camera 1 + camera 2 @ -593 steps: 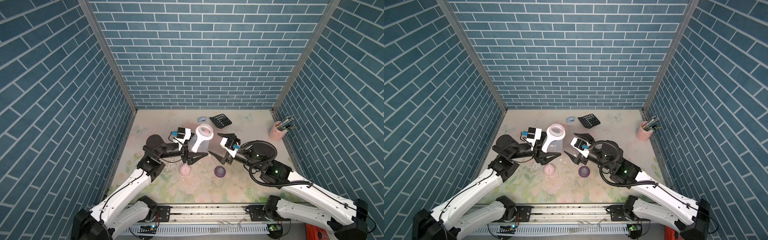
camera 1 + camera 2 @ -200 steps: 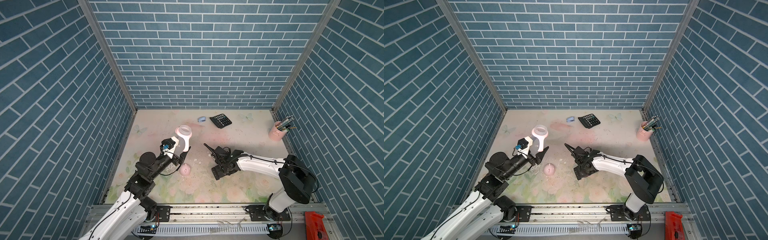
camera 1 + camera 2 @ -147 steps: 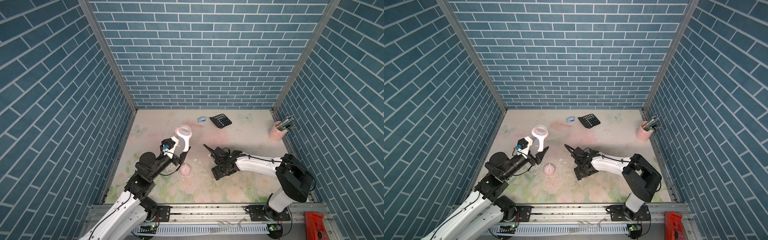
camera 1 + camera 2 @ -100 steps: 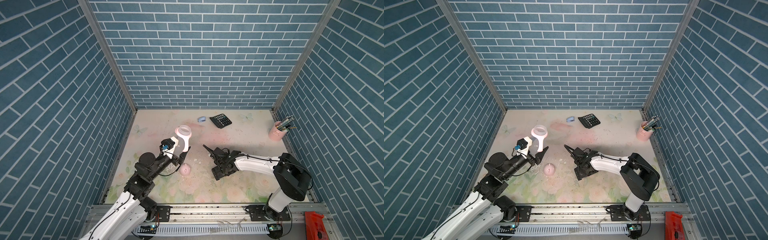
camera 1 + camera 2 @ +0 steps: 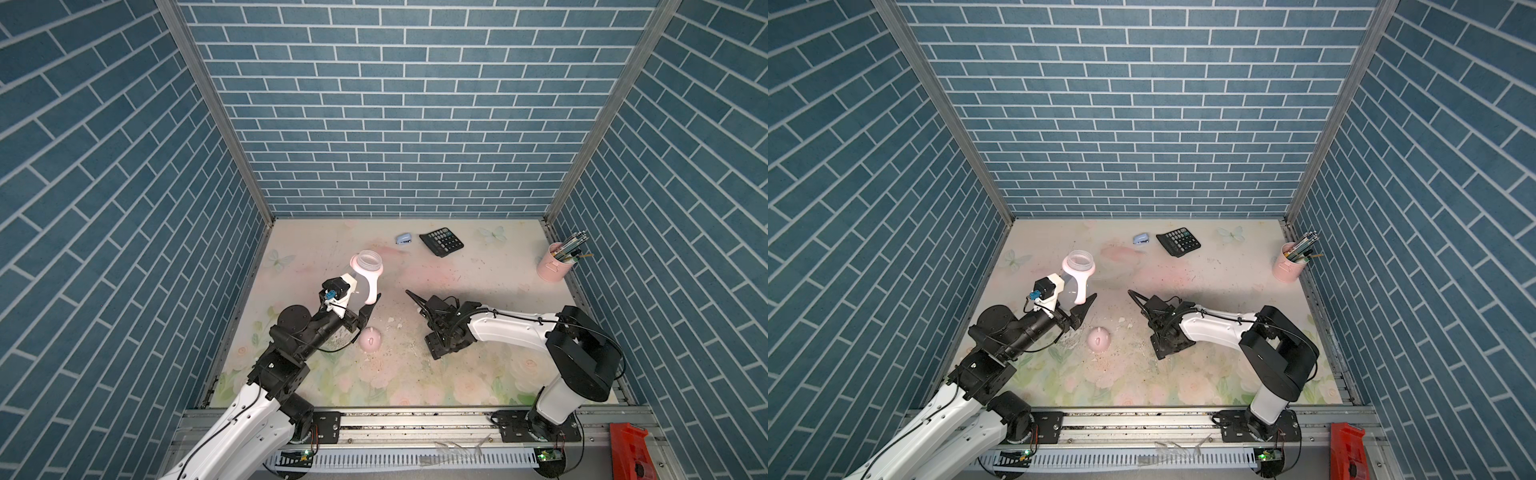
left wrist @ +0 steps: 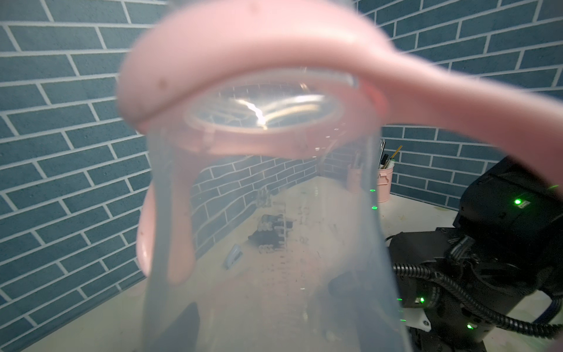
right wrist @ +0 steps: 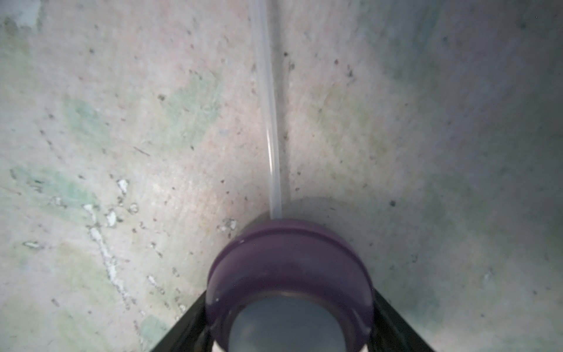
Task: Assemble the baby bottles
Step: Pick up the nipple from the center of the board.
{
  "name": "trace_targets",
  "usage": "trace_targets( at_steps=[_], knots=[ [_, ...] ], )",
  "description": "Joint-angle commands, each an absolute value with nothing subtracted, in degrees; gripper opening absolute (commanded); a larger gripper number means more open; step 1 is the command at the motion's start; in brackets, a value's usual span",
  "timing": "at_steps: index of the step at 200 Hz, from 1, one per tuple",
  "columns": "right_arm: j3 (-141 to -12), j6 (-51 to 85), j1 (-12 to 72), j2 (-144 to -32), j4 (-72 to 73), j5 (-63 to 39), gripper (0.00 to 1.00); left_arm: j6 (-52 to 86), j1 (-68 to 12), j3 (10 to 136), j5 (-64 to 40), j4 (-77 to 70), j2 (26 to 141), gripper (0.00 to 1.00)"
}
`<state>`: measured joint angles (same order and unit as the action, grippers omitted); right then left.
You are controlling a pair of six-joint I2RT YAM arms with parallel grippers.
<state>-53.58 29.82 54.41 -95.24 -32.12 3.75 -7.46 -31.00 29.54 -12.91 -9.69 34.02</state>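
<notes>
My left gripper (image 5: 358, 300) is shut on the clear bottle body (image 5: 360, 286) and holds it tilted above the table's left half. The pink ring with curved handles (image 5: 1077, 266) sits on the bottle's open neck. In the left wrist view the bottle body (image 6: 274, 243) and ring (image 6: 243, 61) fill the frame. The pink dome cap (image 5: 371, 340) lies on the table just in front of that gripper. My right gripper (image 5: 434, 328) points down at mid-table and hides the collar in both top views. In the right wrist view its black fingers (image 7: 189, 323) press both sides of the purple collar (image 7: 289, 259), with a clear straw (image 7: 269, 122) leading away.
A black calculator (image 5: 441, 242) and a small blue stapler (image 5: 404, 239) lie near the back wall. A pink cup of pens (image 5: 556, 266) stands at the back right corner. Brick walls close three sides, and a metal rail (image 5: 395, 419) runs along the front.
The right gripper came down over the purple collar and its jaws narrowed onto it. The left arm drew back to the left with the bottle, then held still.
</notes>
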Motion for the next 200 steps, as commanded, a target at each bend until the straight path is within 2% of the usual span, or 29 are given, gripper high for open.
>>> trace_targets(
  at_steps=[1,122,178,200],
  knots=[
    [-53.8,32.4,54.8,-96.6,-34.2,5.4,0.70,-8.1,-31.1,30.1,-13.0,-10.2,33.2,0.60],
    [-60.3,27.4,54.8,-86.9,-43.5,9.3,0.54,-7.6,-31.0,28.6,-14.2,-12.4,34.3,0.60],
    [-66.8,24.1,53.1,-82.4,-49.2,7.4,0.49,-7.6,-31.1,27.6,-17.5,-14.1,35.4,0.60],
    [-65.5,24.0,50.9,-80.6,-49.0,6.5,0.49,-7.4,-31.1,27.3,-17.6,-14.3,35.1,0.60]
  ],
)
